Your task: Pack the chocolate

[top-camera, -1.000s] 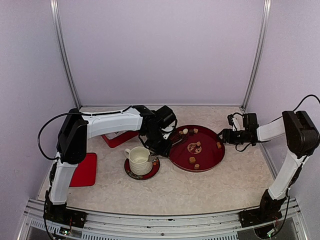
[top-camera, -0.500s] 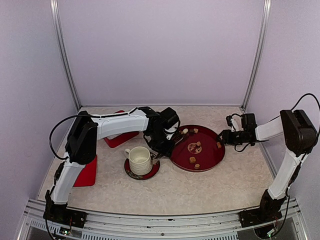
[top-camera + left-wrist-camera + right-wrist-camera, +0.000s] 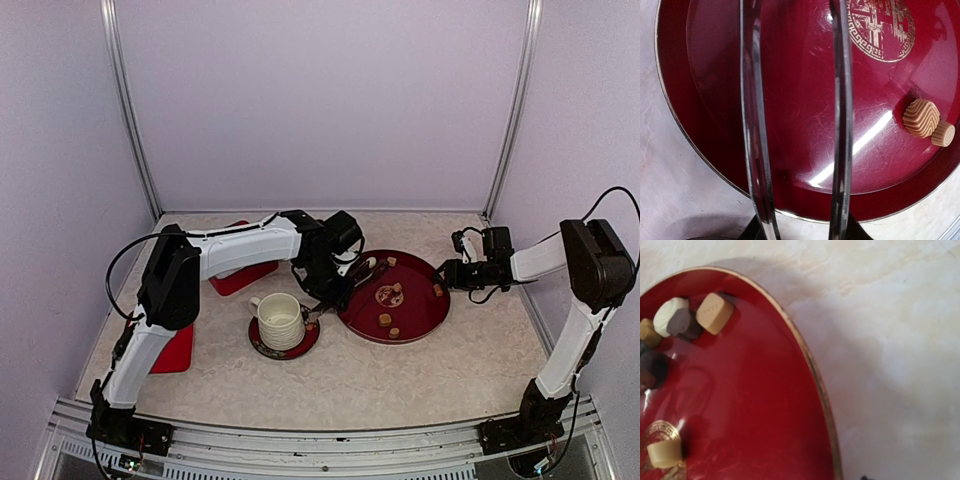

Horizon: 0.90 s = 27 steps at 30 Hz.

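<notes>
Several small tan, white and dark chocolate pieces point(image 3: 384, 320) lie on the round dark-red tray point(image 3: 420, 318). My left gripper point(image 3: 333, 278) is shut on metal tongs point(image 3: 840, 125), whose two arms stand apart over the tray's left part with nothing between them. Two tan pieces point(image 3: 921, 117) lie to the right of the tongs. My right gripper point(image 3: 447, 272) hovers at the tray's right rim point(image 3: 826, 405); its fingers are hidden. White, tan and dark pieces point(image 3: 714, 313) show in the right wrist view.
A cream cup point(image 3: 280, 318) stands on a dark saucer point(image 3: 302, 345) just left of the tray. A red box point(image 3: 240, 277) lies behind the left arm, and a flat red square point(image 3: 170, 342) lies at the far left.
My left arm has moved right and a little back, carrying the tongs further over the tray. The right arm has barely moved.
</notes>
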Tool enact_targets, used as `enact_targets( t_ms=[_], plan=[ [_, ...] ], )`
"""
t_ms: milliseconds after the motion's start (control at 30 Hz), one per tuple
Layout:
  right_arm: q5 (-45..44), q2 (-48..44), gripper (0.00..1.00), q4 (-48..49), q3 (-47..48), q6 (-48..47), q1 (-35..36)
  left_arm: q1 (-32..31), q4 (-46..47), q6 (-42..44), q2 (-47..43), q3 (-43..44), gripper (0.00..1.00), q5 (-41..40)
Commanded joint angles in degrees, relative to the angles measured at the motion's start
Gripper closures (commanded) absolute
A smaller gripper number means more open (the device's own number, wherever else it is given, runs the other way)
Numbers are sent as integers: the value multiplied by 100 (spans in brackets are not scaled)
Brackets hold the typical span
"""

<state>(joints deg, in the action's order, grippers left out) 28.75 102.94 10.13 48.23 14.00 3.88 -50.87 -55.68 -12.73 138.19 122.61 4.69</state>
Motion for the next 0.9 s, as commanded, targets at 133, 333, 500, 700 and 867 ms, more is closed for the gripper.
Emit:
enact_targets(
  t_ms=[133, 333, 500, 700, 867],
  plan=[
    [70, -17, 50, 94, 65, 5, 60, -49, -331, 121, 374, 456, 63, -289],
    [86, -2, 50, 120, 57, 13, 60, -163, -505, 151, 405, 591, 63, -619],
    [103, 7, 50, 130, 63, 0, 60, -204, -570, 132, 403, 601, 64, -751],
    [146, -6, 50, 147, 57, 16, 59, -285, -671, 103, 529, 758, 67, -932],
    [287, -19, 50, 249, 8, 88, 60, -339, -740, 103, 590, 809, 67, -1095]
  ],
)
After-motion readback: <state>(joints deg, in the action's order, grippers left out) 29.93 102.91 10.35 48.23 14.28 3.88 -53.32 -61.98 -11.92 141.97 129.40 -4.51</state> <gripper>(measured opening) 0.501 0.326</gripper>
